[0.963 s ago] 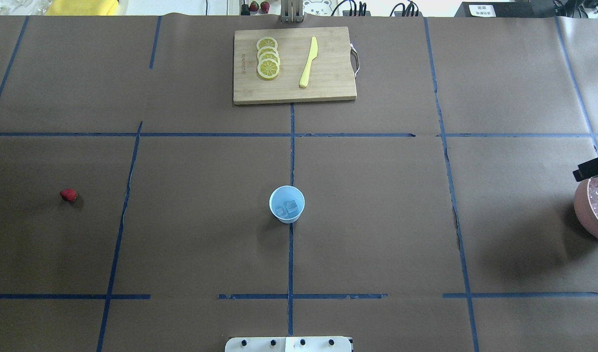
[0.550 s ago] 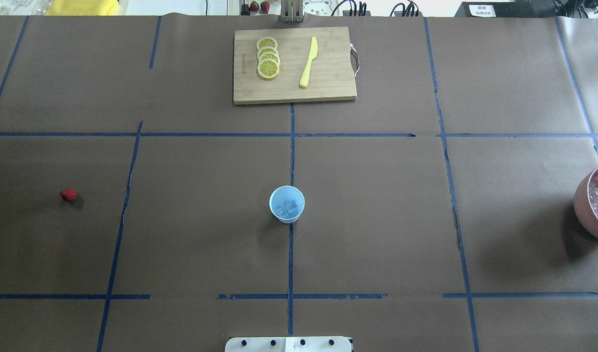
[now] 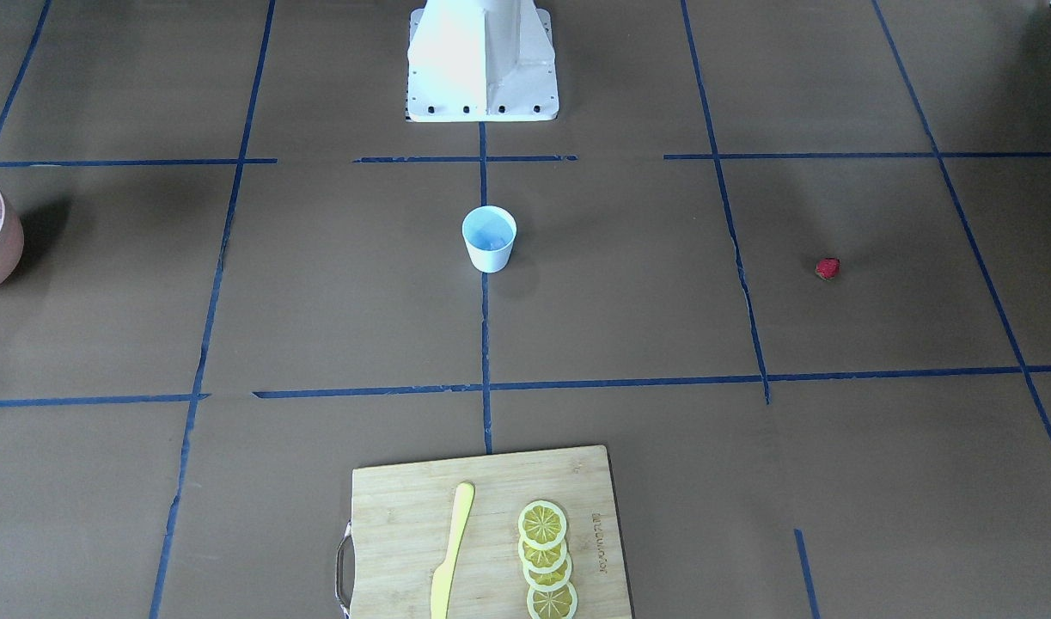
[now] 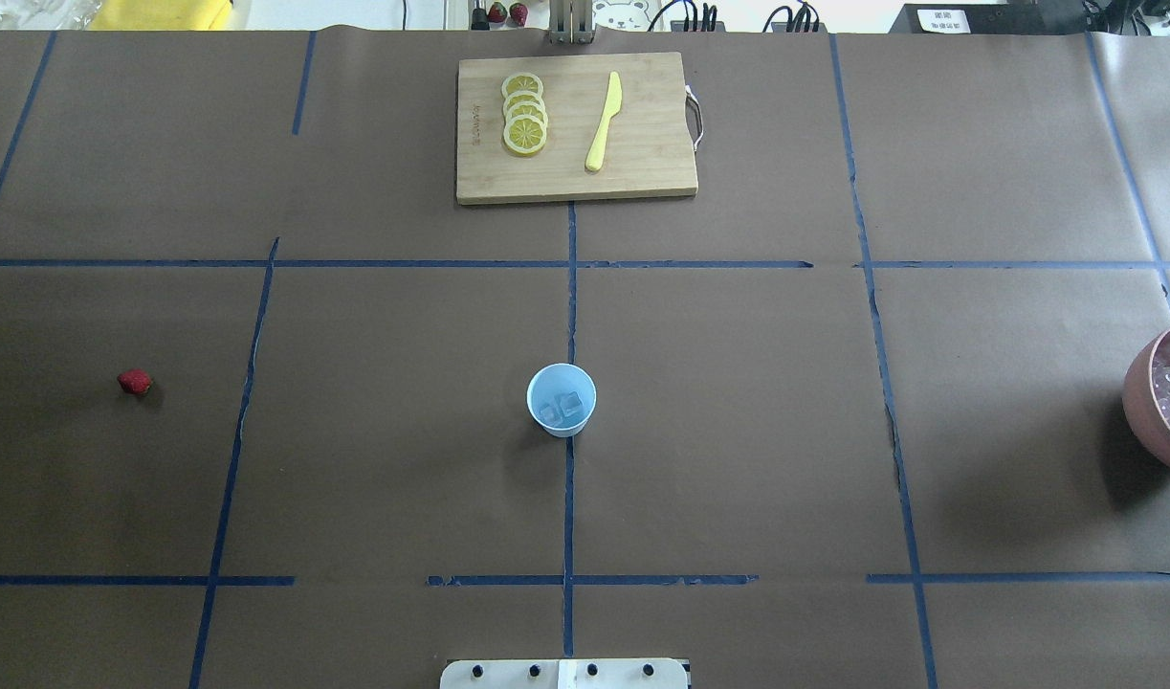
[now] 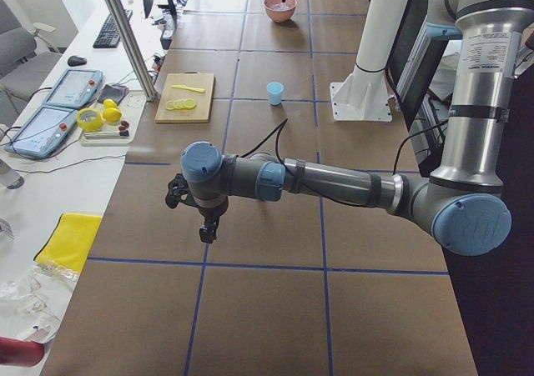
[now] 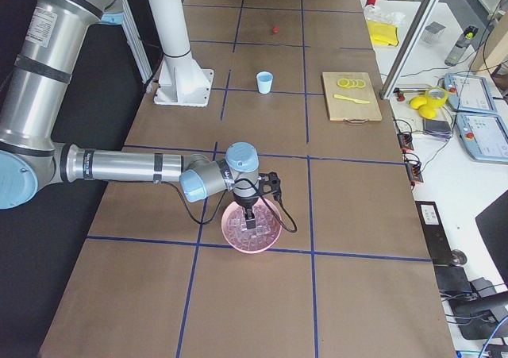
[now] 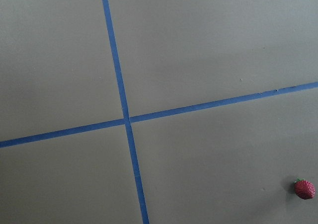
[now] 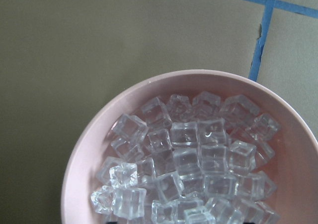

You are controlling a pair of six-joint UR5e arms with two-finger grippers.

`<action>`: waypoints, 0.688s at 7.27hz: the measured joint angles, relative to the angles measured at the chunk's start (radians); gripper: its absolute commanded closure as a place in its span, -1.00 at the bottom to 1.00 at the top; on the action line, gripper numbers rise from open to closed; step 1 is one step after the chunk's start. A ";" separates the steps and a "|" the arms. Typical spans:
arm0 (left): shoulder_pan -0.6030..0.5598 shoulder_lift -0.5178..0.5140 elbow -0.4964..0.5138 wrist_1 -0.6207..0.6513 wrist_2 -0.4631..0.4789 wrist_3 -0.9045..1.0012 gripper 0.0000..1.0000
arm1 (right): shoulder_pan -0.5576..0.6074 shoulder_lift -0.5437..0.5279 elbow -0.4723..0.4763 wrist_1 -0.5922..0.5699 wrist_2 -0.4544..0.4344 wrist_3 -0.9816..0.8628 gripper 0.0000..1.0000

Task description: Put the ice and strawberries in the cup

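Ice cubes point(image 4: 562, 407), two of them, sit inside the cup point(image 4: 562, 400). The cup stands upright in the middle of the table, right on a blue tape line.

The strawberry point(image 4: 135, 383) lies alone on the brown paper, far out toward the robot's left and well apart from the cup. The left gripper point(image 5: 209, 230) hangs above that end of the table and points down. Its camera catches the strawberry low in one corner. I cannot tell if this claw is open or closed.

The pink bowl point(image 4: 1144, 402) sits at the other end, on the robot's right. It is full of ice point(image 8: 189, 159). The right gripper point(image 6: 249, 223) hangs over the bowl and points down at the pile. That claw is open.

Across the table from the robot lies a wooden cutting board point(image 4: 642, 163) with lemon slices point(image 4: 524, 115) in a row and a yellow knife point(image 4: 604, 122) beside them.
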 measured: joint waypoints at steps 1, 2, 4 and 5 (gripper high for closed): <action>0.000 0.000 -0.001 0.000 0.000 0.000 -1.00 | 0.000 0.000 -0.020 0.003 0.006 -0.005 -0.56; 0.000 0.000 -0.001 0.000 0.000 0.000 -1.00 | 0.000 0.000 -0.039 0.006 0.008 -0.011 -0.56; 0.000 0.000 -0.002 0.000 0.000 0.000 -1.00 | -0.001 0.002 -0.062 0.010 0.007 -0.015 -0.46; 0.000 0.000 -0.002 0.000 0.000 0.000 -1.00 | -0.002 0.004 -0.068 0.011 0.007 -0.016 -0.42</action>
